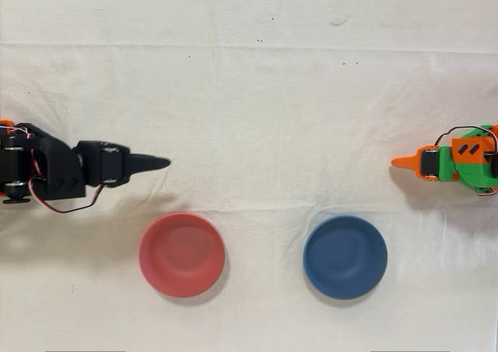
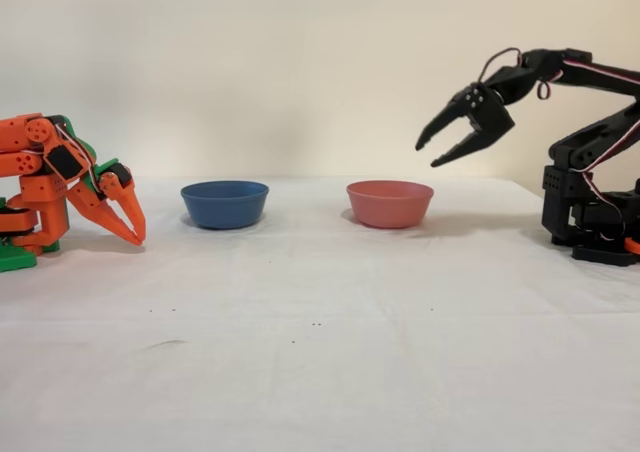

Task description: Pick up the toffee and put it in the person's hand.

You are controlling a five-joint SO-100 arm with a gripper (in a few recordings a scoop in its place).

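The toffee is out of view, and so is the person's hand. In the fixed view my black gripper (image 2: pixel 426 156) hangs high above the table at the right, its jaws open with nothing between them, tilted down toward the pink-red bowl (image 2: pixel 389 203). In the overhead view the gripper (image 1: pixel 165 163) points right from the left edge, a little above and left of the pink-red bowl (image 1: pixel 181 254).
A blue bowl (image 1: pixel 345 257) sits on the white cloth beside the pink-red one; in the fixed view the blue bowl (image 2: pixel 224 203) is left of it. The idle orange arm (image 1: pixel 455 161) rests at the far side, fingers down near the cloth (image 2: pixel 120 212).
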